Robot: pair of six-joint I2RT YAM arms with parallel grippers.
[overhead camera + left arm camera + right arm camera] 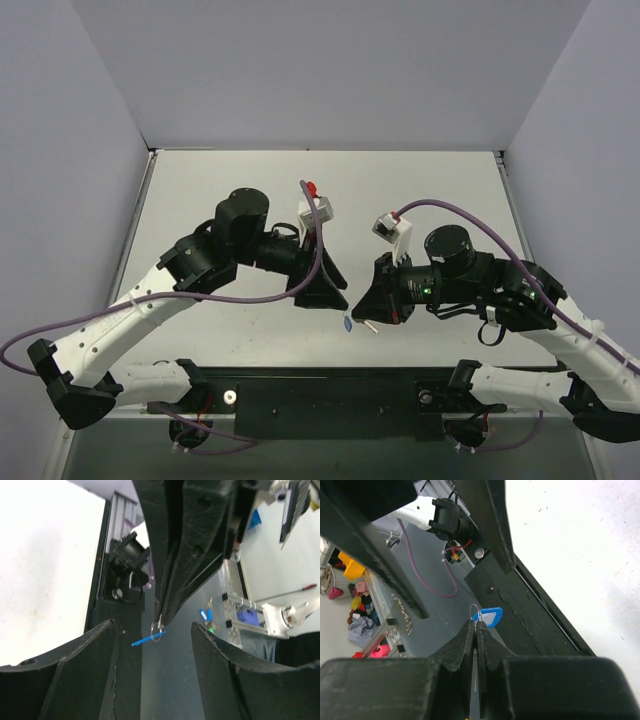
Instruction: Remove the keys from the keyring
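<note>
So the left claw is spread wide, near the middle of the worktop, and it's not gripping anything. From its own wrist view the two fingers stand well apart. The tip of the other arm pokes down into the gap between them, with clear space on both sides.

Right by that, between the two arms, is the keyring. It's the little bright blue oval, and it hangs free off a thin wire loop, not resting on anything. In the left wrist view it's turned edge-on, so it only shows as a thin blue sliver. From the top camera it's a tiny blue speck near the front part of the worktop, just short of the dark strip along the near edge.

Next to it is a key, a small silver sliver poking out beside the blue piece. I can only make out one key for sure. If there's a second, it's too small or hidden.

The right claw is pinched tight. Its fingers are pressed together on the thin metal shaft of that key, and the wire loop and the blue piece stick out just past the fingertips. Both arms lean in toward each other, with their tips just beside one another.
</note>
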